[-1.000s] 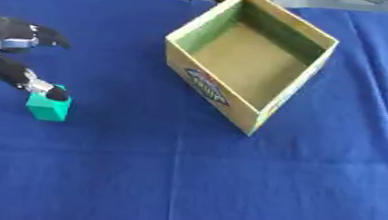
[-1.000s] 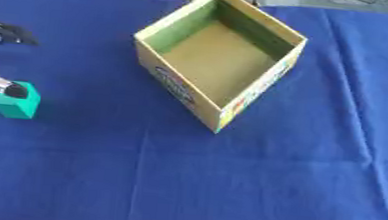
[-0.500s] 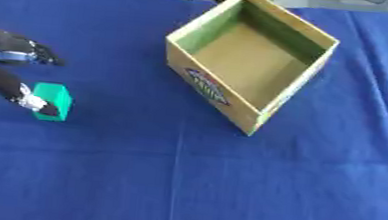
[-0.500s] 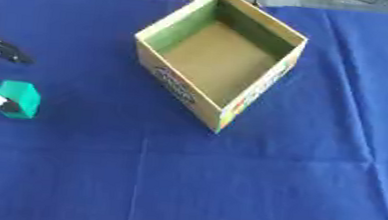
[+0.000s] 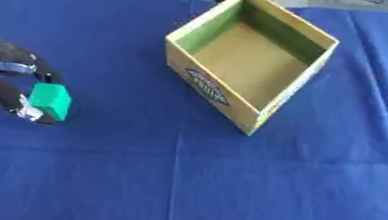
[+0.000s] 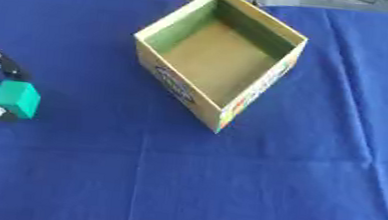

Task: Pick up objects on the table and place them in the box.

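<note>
At mid-left, the left hand [image 5: 6, 83] pinches a green block [image 5: 50, 101]; the box [image 5: 251, 57] (empty) sits upper centre.

1. we see only the left hand [image 5: 6, 83], at the left edge of both views.
2. its fingers [image 5: 13, 58] are black and rounded, thick like padded tubes.
3. silver metal shows at the joints, one bright patch near the upper finger and one small silver piece at the tip of the lower finger.
4. we cannot make out any cables, screws or markings on it.
</note>
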